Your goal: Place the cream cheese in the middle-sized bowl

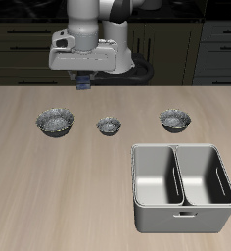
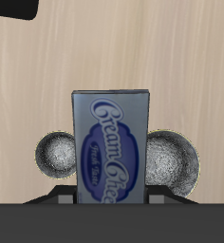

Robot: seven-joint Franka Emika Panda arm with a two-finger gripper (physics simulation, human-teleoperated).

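Note:
My gripper (image 1: 82, 85) hangs above the back of the table, shut on the cream cheese (image 1: 83, 84), a pale grey-blue box with a darker blue label. In the wrist view the cream cheese (image 2: 109, 147) stands upright between the jaws of the gripper (image 2: 109, 196). The middle-sized bowl (image 1: 174, 120), grey speckled with a dark interior, sits on the table well to one side of the gripper and nearer the table's front edge. It is out of the wrist view.
The wider, paler speckled bowl (image 1: 56, 121) (image 2: 171, 163) and the tiny speckled bowl (image 1: 109, 125) (image 2: 57, 155) sit on either side below the gripper. A grey two-compartment metal tub (image 1: 181, 186) stands near the front edge, in front of the middle-sized bowl.

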